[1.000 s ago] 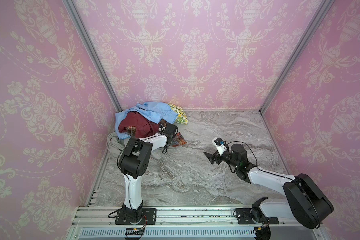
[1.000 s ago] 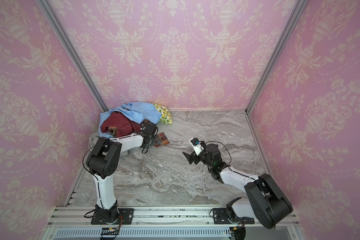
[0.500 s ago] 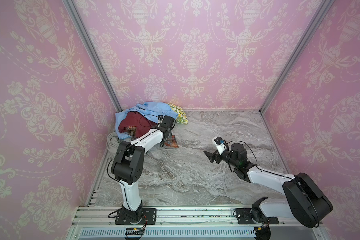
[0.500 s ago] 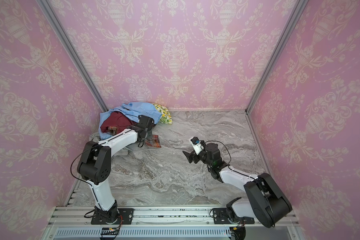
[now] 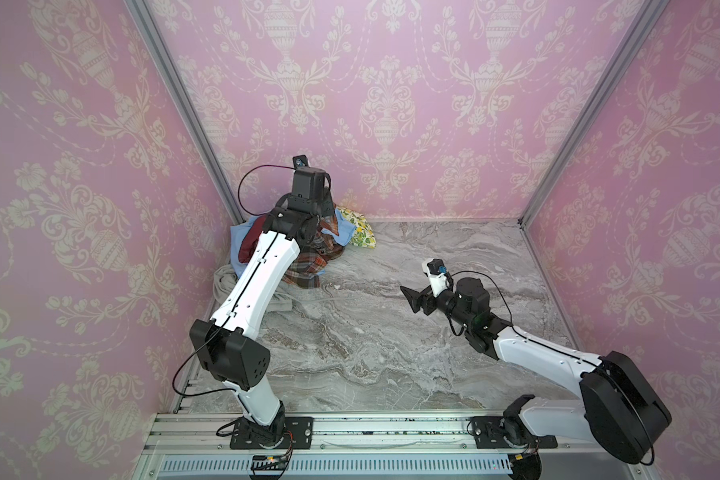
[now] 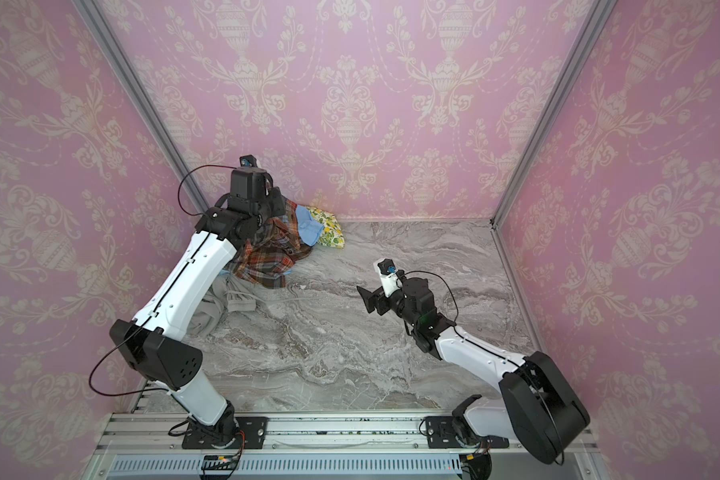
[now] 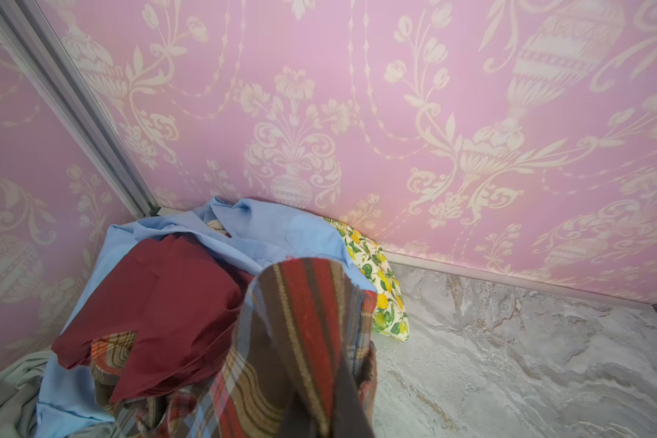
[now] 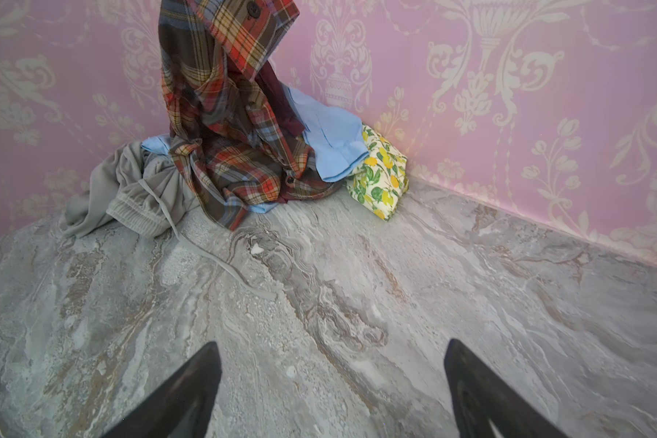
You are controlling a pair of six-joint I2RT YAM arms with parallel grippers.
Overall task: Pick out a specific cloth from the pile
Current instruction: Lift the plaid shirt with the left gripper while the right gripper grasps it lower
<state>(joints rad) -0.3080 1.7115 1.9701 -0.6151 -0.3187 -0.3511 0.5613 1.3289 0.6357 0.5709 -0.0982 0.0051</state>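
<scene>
Pink damask walls, grey marble tabletop [image 5: 371, 340]. In both top views the left gripper [image 6: 282, 205] is clamped on the plaid shirt [image 5: 308, 266], its top lifted above the pile [image 5: 344, 230] in the far-left corner. Left wrist: plaid drapes over maroon and light blue. Right wrist: right gripper [image 8: 332, 343] gapes wide over the marble.

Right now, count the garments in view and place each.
5. Plaid shirt, held up, draping in front; maroon garment and light-blue shirt behind it; grey-beige garment at the left, toward the front; floral cloth at the right, against the back wall. More may be hidden underneath.
</scene>
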